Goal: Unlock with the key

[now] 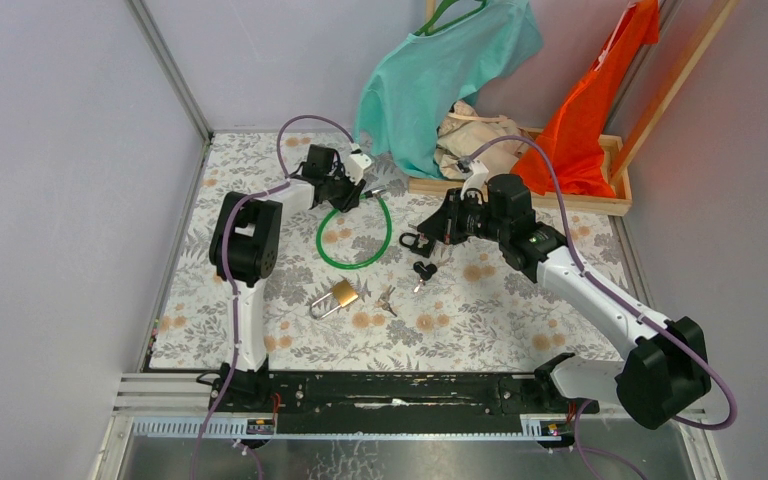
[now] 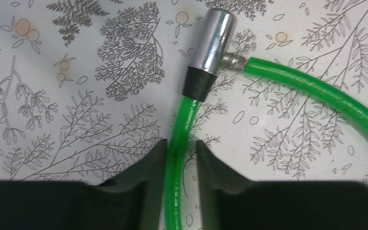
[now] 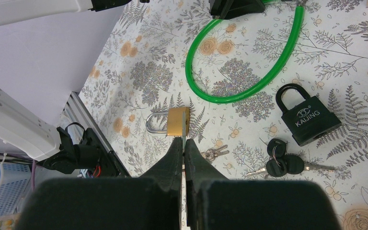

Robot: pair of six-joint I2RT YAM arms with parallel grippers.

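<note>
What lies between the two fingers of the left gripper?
The green cable runs between the left fingers, a short way from its metal end. The left wrist view shows this plainly.

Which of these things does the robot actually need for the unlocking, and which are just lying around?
In use: cable lock, with the left gripper around it; what looks like a key, pinched in the right gripper.

Lying about: brass padlock, black padlock, small keys, black-headed keys, teal shirt, orange cloth, wooden rack.
</note>
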